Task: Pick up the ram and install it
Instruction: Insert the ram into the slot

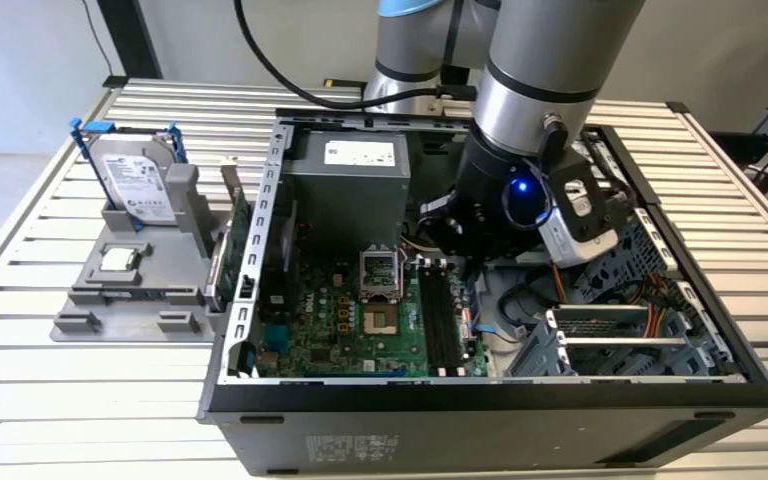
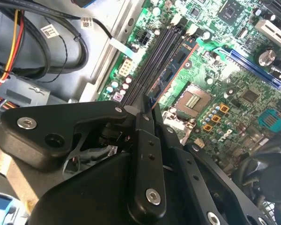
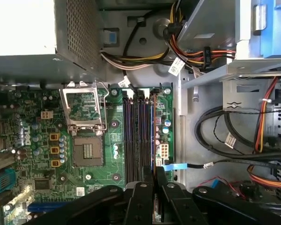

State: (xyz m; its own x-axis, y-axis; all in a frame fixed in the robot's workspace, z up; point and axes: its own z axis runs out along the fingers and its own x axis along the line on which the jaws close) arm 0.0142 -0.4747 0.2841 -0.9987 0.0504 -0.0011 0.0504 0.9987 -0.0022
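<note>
Bright, even light; glare whitens the power supply (image 3: 23, 28).

Memory slots' (image 3: 138, 136) ends beneath the hand (image 3: 154, 177)

Slatted white table (image 1: 91, 400); pale wall (image 1: 11, 60) behind.

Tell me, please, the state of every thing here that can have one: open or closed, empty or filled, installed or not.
computer case: open, inside exposed.
CPU socket: open, empty.
memory slots: empty.
ram: not installed, held in the claw.
hard drive: upright in the gray holder beside the case.
claw: inside the case, above the memory slots.
</note>
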